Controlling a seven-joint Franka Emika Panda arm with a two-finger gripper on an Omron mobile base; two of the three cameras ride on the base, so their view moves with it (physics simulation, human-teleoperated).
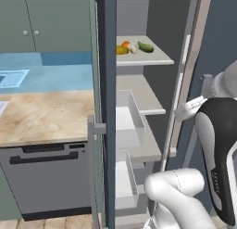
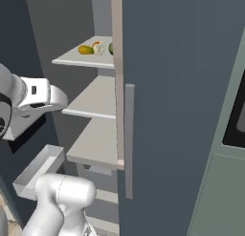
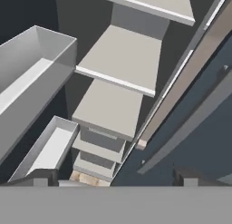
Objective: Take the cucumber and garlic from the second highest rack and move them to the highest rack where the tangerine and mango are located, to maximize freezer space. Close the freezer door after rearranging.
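Cucumber and garlic lie on the highest rack beside the mango. The claw, empty with fingers wide apart, faces the freezer door, which stands open to its left.

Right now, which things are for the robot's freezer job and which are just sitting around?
For the job: cucumber, garlic, tangerine, mango, highest rack, second highest rack, freezer door, gripper.
Just there: wooden counter, dishwasher, upper cabinets.

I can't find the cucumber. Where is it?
The cucumber lies on the top rack in the left base view, at the right end of the food row, right beside the garlic.
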